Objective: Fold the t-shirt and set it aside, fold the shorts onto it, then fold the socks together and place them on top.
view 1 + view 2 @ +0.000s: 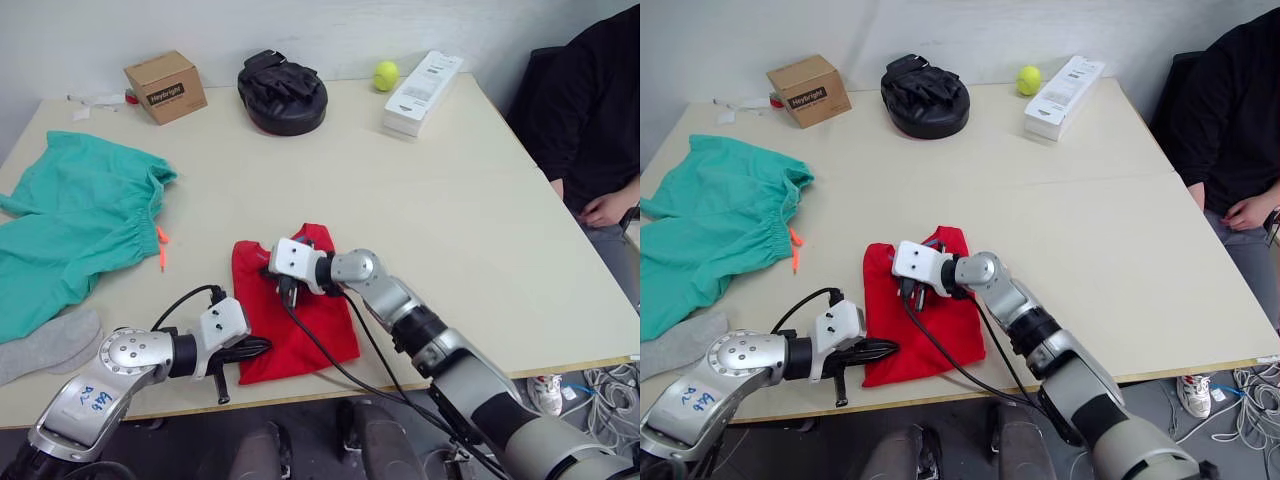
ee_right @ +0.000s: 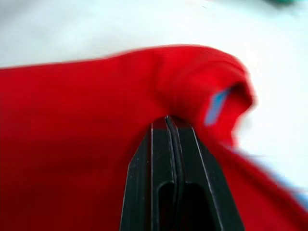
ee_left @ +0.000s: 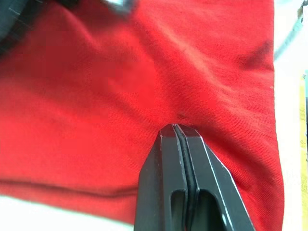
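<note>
The red t-shirt (image 1: 312,330) lies folded into a small bundle near the table's front edge, its blue neckband (image 2: 217,106) showing at one fold. My left gripper (image 1: 258,348) sits at the bundle's near-left edge, shut, its tips pinching a pucker of red cloth (image 3: 177,127). From the right, my right gripper (image 1: 288,298) points down onto the bundle's upper part, shut and empty, sweeping over the cloth (image 2: 167,119). At the table's left, the teal-green shorts (image 1: 70,220) are spread out, their orange drawstring (image 1: 161,245) showing. The grey socks (image 1: 45,345) lie by the front left edge.
Along the back edge stand a cardboard box (image 1: 166,86), a black padded mitt (image 1: 282,92), a tennis ball (image 1: 386,75) and a white box (image 1: 423,92). A person in black (image 1: 590,120) sits at the right side. Bare tabletop (image 1: 470,230) stretches right of the t-shirt.
</note>
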`<state>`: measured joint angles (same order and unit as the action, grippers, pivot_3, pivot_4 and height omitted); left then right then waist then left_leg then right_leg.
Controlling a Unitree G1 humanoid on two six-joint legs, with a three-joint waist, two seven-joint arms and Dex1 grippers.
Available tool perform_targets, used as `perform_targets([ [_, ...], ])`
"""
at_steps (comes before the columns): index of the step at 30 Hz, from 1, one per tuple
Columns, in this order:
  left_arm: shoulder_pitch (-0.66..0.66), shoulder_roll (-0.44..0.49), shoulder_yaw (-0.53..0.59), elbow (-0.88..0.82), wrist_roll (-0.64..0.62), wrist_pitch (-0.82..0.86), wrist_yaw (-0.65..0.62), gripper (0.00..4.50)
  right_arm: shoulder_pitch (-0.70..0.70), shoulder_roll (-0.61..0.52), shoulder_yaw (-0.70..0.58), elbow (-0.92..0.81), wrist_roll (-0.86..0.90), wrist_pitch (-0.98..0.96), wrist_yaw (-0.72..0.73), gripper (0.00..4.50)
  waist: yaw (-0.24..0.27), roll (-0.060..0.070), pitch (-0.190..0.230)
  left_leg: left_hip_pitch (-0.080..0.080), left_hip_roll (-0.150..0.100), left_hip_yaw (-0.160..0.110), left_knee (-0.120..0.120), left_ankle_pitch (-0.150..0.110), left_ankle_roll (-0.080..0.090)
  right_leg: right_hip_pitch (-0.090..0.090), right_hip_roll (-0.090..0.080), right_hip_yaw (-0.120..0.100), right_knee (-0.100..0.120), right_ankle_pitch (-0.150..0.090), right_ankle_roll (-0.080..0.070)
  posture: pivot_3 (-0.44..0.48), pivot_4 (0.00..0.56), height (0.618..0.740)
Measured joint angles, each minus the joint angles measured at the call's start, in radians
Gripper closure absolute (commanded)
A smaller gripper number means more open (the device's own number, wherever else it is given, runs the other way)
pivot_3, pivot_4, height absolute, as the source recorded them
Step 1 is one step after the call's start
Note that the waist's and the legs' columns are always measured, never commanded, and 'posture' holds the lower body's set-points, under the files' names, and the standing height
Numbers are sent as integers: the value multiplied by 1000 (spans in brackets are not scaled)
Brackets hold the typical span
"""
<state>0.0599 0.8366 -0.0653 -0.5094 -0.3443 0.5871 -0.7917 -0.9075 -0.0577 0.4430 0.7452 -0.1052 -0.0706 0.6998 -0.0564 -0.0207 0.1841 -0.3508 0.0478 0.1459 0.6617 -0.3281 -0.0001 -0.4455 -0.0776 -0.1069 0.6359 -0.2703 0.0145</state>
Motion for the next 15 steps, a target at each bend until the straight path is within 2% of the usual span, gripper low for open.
perform_targets([
  [3,11,-5,5,-8,0,-2,5,4489,-46,-17,-79,90,7,-2,-56,4500,0,0,0,-1,0,0,0,0,0,0,0,0,-1,0,0,0,150,740],
  [6,16,-6,9,-12,-1,-2,5,4489,-19,-75,-149,27,63,32,4,4500,1,0,0,-1,0,0,-1,-1,0,0,0,0,-2,0,0,0,150,740],
  [9,23,-12,17,-21,-7,-2,5,4489,104,-169,-213,-264,194,201,139,4500,4,1,1,-2,0,-1,-2,-1,1,0,0,-1,-5,0,0,0,150,740],
  [13,23,-28,37,-21,-32,15,5,4489,296,-397,-274,-708,382,510,288,4500,15,2,1,-2,0,-1,-4,-2,3,0,0,-1,-8,0,1,0,150,740],
  [15,15,-31,47,-17,-45,33,5,4489,374,-486,-312,-843,456,628,322,4500,16,2,1,-2,0,-1,-5,-5,7,0,1,-2,-8,0,1,0,150,740],
])
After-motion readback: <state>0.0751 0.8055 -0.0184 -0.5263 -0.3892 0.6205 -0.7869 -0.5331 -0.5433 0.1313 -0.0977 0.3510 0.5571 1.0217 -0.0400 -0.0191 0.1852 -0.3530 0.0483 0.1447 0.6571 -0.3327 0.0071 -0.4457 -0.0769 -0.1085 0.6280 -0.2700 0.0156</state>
